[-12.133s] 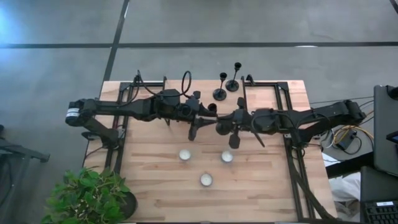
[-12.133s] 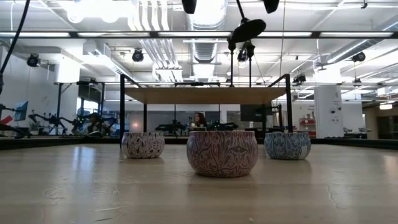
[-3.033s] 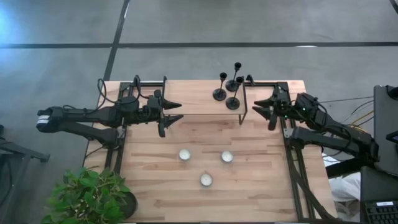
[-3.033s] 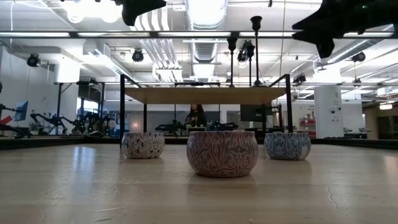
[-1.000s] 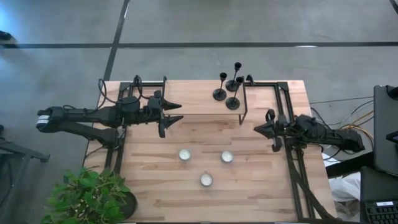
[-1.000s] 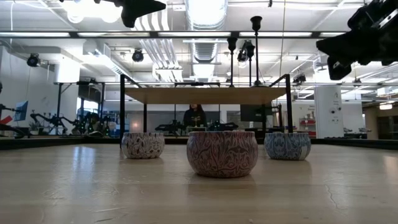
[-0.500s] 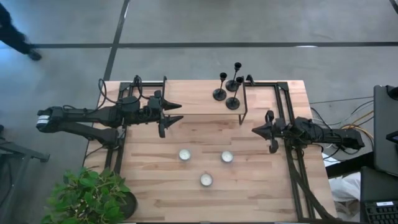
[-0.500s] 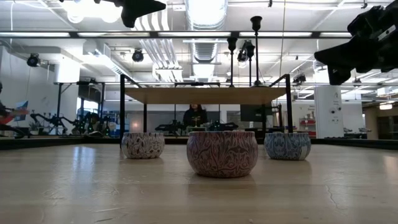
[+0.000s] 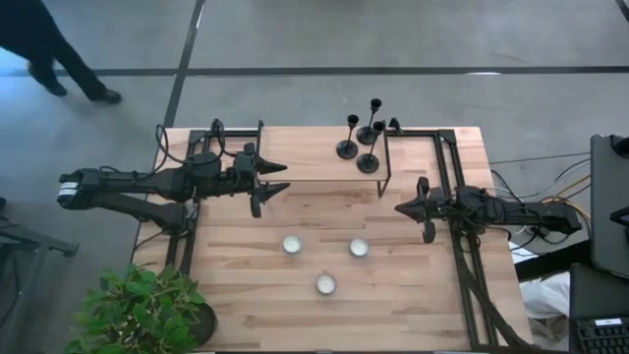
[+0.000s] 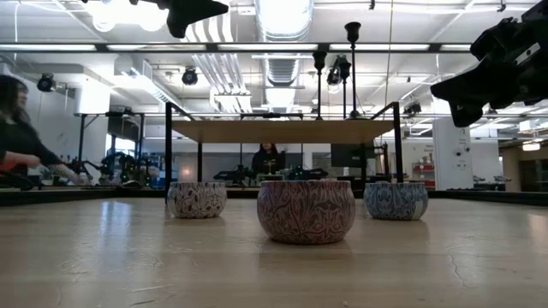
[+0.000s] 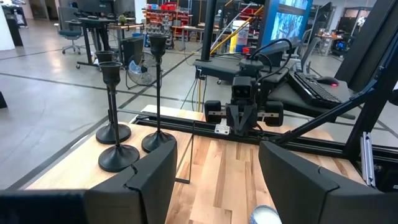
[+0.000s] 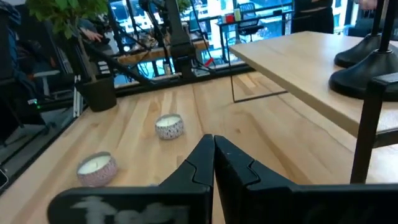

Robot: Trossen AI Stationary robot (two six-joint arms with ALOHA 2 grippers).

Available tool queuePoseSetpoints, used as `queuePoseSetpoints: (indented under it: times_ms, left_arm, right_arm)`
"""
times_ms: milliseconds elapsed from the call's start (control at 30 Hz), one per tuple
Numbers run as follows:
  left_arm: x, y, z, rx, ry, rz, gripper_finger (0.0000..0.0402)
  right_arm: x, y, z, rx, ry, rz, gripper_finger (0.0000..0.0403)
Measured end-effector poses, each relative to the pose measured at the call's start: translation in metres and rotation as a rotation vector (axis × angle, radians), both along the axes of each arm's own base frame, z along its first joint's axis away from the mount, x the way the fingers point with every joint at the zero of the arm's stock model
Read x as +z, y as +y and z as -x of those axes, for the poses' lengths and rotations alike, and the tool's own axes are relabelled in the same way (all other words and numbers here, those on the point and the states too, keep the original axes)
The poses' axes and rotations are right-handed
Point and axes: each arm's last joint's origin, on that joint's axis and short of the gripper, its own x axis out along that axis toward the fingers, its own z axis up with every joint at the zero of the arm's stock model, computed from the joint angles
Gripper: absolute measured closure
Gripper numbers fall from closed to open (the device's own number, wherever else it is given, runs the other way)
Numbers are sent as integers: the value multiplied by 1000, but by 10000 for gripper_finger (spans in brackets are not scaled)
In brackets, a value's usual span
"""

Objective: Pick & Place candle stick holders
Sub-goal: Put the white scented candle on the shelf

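Note:
Three black candle stick holders (image 9: 347, 147) (image 9: 368, 135) (image 9: 369, 162) stand upright on their round bases at the right end of a raised wooden shelf (image 9: 305, 162) at the table's far side. They also show in the left wrist view (image 11: 118, 155) and the low view (image 10: 352, 68). My left gripper (image 9: 285, 175) is open and empty, level over the shelf's left part, pointing toward the holders. My right gripper (image 9: 398, 208) is shut and empty near the table's right side, in front of the shelf; its fingers show together in its wrist view (image 12: 213, 142).
Three patterned candle tins (image 9: 292, 245) (image 9: 359, 248) (image 9: 325, 285) sit on the table's near middle. Black frame rails (image 9: 454, 197) run along both table sides. A potted plant (image 9: 138, 310) is at the near left corner. A person (image 9: 49, 49) walks beyond the far left corner.
My right gripper, still shut, has moved toward the table's right and sunk. A person has walked into view beyond the table's far left corner.

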Motion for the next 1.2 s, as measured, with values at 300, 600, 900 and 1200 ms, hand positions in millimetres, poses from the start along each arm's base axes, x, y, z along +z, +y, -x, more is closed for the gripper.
queuePoseSetpoints:
  times_ms: [300,600,900,1200]
  left_arm:
    - [0,0,0,0,0,0,168]
    - [0,0,0,0,0,0,168]
    - [2,-1,0,-17,-33,44,168]
    - [13,-3,0,-89,-171,244,168]
  right_arm:
    - [0,0,0,0,3,0,394]
    - [0,0,0,1,3,0,394]
    - [0,0,0,1,2,0,394]
    - [0,0,0,1,2,0,394]
